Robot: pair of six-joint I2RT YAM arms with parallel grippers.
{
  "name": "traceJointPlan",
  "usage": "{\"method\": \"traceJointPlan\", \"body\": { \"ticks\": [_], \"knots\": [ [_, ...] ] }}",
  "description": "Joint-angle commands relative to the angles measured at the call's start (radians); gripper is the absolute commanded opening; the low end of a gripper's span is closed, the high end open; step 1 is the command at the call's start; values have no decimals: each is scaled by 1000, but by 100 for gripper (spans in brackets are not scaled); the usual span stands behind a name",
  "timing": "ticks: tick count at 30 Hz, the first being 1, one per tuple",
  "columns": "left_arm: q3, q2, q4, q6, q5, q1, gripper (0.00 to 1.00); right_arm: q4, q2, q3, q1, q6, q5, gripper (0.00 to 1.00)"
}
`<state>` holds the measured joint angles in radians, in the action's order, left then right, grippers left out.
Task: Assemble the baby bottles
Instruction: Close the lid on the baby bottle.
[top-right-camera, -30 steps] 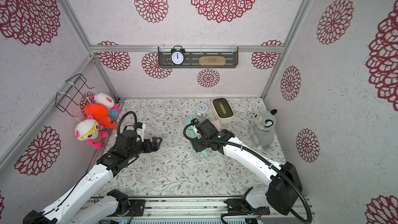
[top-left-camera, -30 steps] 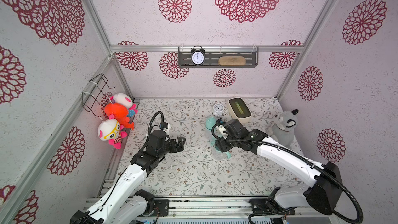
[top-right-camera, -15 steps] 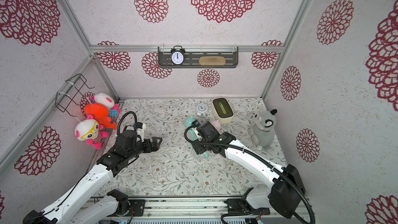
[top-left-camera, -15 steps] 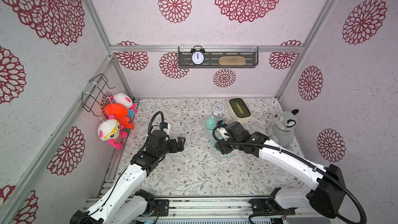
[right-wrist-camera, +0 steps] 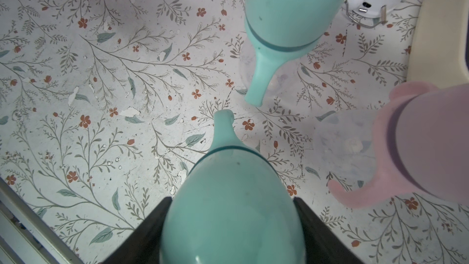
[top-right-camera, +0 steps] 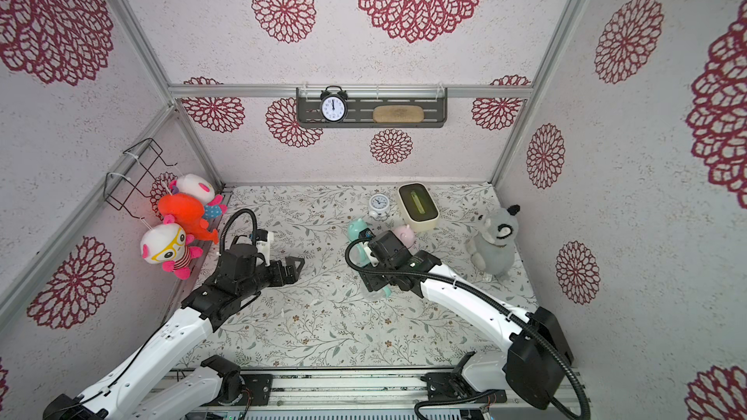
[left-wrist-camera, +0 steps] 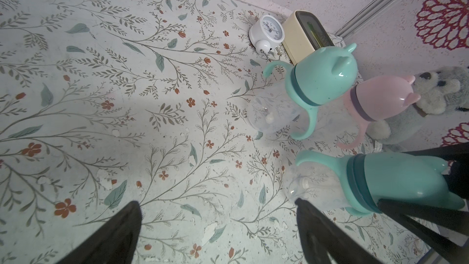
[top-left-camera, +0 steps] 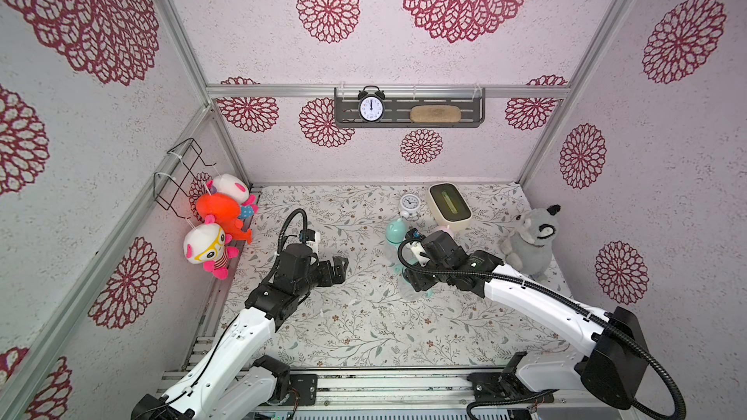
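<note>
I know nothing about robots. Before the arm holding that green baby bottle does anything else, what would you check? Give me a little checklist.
1. Right gripper: its fingers flank the cap of the near mint bottle on both sides: ok.
2. That cap sits down against the teal collar, no gap showing: ok.
3. The bottle's clear base rests flat on the mat: cannot tell.
4. Left gripper is open, empty and apart from the bottles: ok.
5. Far mint bottle and pink bottle are standing, capped and apart from the gripped one: ok.
</note>
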<state>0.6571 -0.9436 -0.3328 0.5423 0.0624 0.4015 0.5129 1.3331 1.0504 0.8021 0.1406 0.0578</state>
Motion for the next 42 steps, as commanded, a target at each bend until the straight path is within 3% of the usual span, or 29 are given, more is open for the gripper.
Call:
{"method": "traceJointPlan", "body": {
  "ticks": [1,23,42],
  "knots": [
    [12,-6,18,-12,-1,6,98,38,-1,36,6,0,27,72],
    [10,-6,15,-16,2,6,98,171,103,127,8,-10,25,72],
    [12,-3,7,-18,-4,6,98,121,82,40,23,26,31,72]
  ]
}}
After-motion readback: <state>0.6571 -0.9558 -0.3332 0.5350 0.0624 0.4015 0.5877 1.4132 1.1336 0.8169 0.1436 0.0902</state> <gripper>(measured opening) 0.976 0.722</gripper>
